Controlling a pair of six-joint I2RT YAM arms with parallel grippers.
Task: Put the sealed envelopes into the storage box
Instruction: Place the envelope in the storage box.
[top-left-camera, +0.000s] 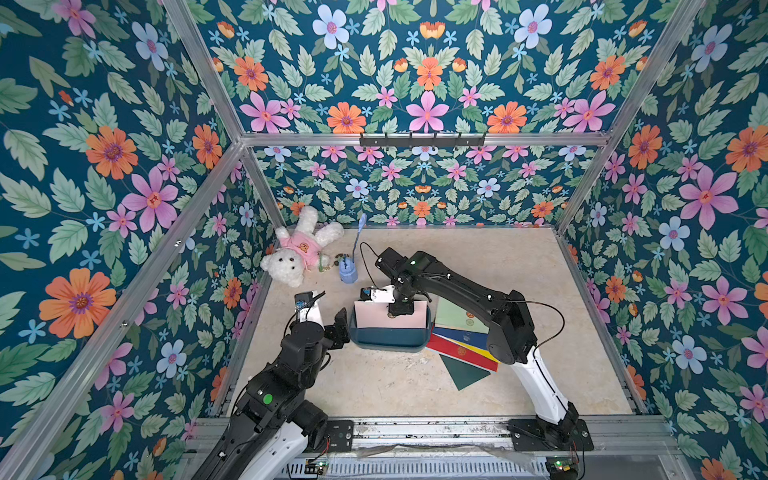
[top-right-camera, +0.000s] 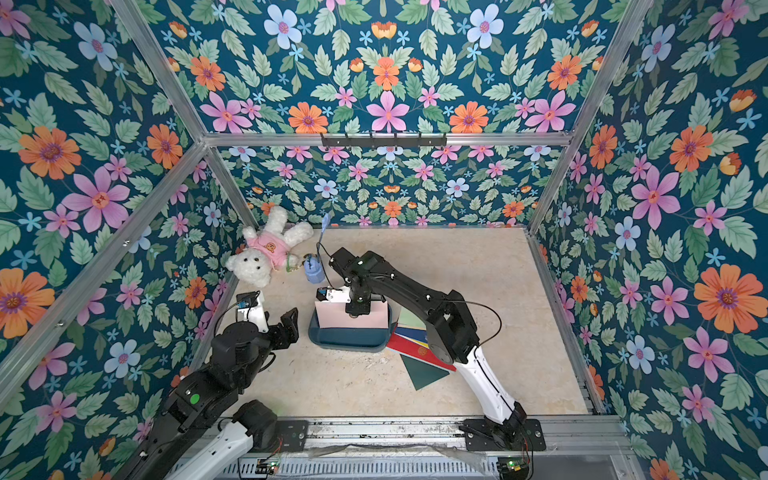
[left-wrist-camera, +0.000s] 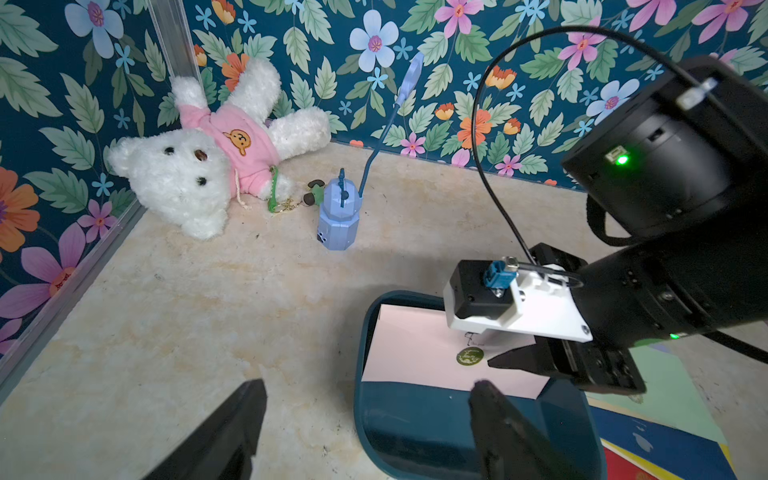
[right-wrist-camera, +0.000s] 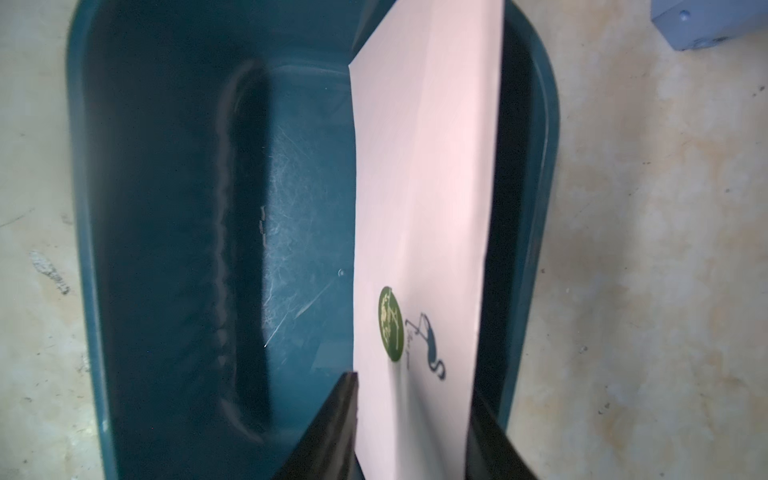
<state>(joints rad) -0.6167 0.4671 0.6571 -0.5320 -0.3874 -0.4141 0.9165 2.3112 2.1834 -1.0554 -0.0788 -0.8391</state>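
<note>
Right gripper: the right gripper (top-left-camera: 397, 311) hangs over the far half of the storage box (top-left-camera: 388, 345), pointing down. In the right wrist view its jaws stand apart, one finger on each side of the pink envelope, and no pinch is visible.
Pink envelope: the pink envelope (right-wrist-camera: 424, 187) stands on a long edge inside the box, tilted toward the far wall. A dark gap shows behind it. Its green seal sticker (right-wrist-camera: 391, 324) faces the open part of the box.
Box room: the near half of the box floor shows uncovered teal from the envelope's lower edge to the near rim.
Left gripper: the left gripper (top-left-camera: 338, 328) is spread wide and holds nothing. It hangs well above the tabletop to the left of the box, touching nothing.
Remaining envelopes: they lie fanned flat on the tabletop (top-left-camera: 374, 386) at the box's right edge, partly under the right arm. The light-green envelope (top-left-camera: 453, 313) lies farthest, then the navy envelope (top-left-camera: 453, 334), yellow envelope (top-left-camera: 478, 351) and red envelope (top-left-camera: 457, 352). The dark-green envelope (top-left-camera: 463, 372) juts toward the front. The red one's corner meets the box's near right corner.
Clutter: a teddy bear (top-left-camera: 295, 253) fills the far left corner. A light-blue cup (top-left-camera: 348, 272) stands beside it, near the box's far left corner but apart from it.
Open room: bare tabletop runs from the box's near rim to the front rail, and across the far right.
</note>
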